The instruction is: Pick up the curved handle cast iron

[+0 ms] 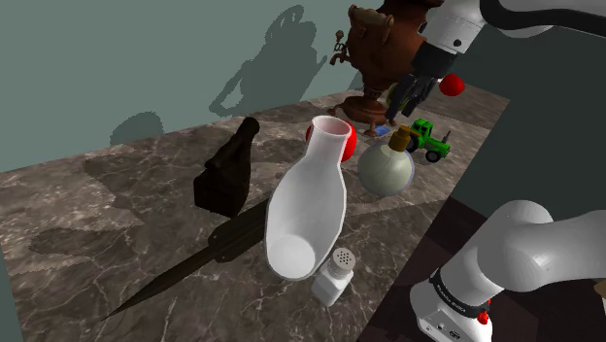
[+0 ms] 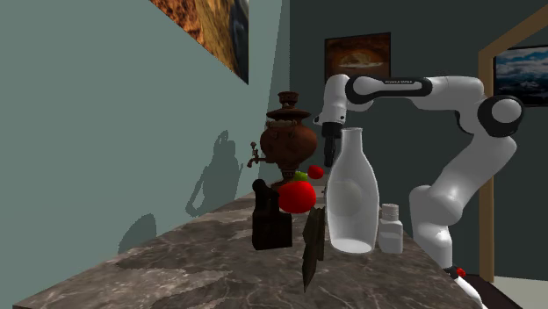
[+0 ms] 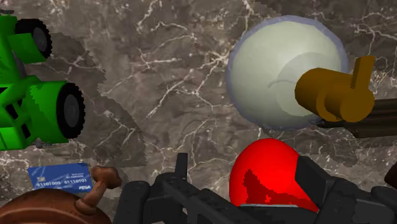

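While wrist view meets blue card (image 3: 60, 178), shoulder view, dark iron (image 1: 228, 173)

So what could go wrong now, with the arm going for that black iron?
The tool hangs close by the brown samovar, so swinging away might clip it. The dark iron sits further along the counter, with the tall white bottle and the round flask roughly in between. A low path could knock them, and the bottle is tall, so a nudge may tip it.
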